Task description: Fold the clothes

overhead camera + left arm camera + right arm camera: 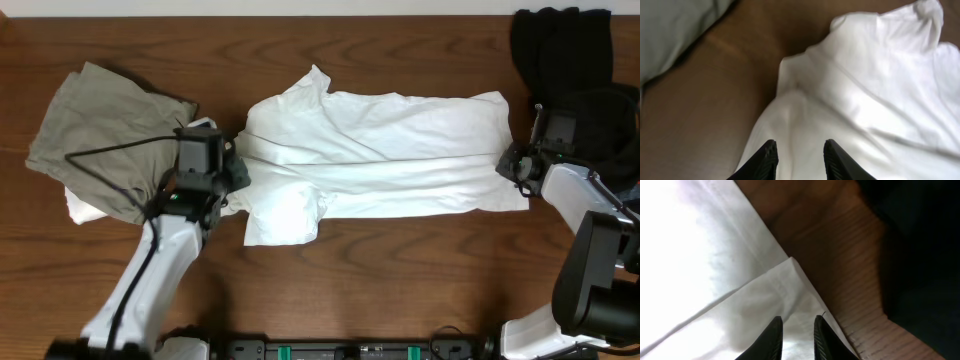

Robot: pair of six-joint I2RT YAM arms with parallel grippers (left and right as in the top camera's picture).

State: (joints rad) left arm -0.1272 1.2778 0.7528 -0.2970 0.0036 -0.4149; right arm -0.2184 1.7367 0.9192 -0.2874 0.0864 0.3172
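A large white T-shirt (pixel 380 150) lies across the middle of the table, folded lengthwise into a long band, with one sleeve (pixel 285 215) sticking out toward the front. My left gripper (pixel 238 170) is at the shirt's left end. In the left wrist view its jaws (pixel 800 145) stand apart over the white cloth (pixel 865 90), with nothing pinched between them. My right gripper (pixel 508 165) is at the shirt's right edge. In the right wrist view its fingers (pixel 796 320) are slightly parted just above the hem corner (pixel 790 285) and hold nothing.
A grey-green garment (pixel 100 130) lies bunched at the left, over a bit of white cloth (pixel 80 205), close behind my left arm. A black garment (pixel 565 60) sits at the back right, beside my right arm. Bare wood shows along the front and the back.
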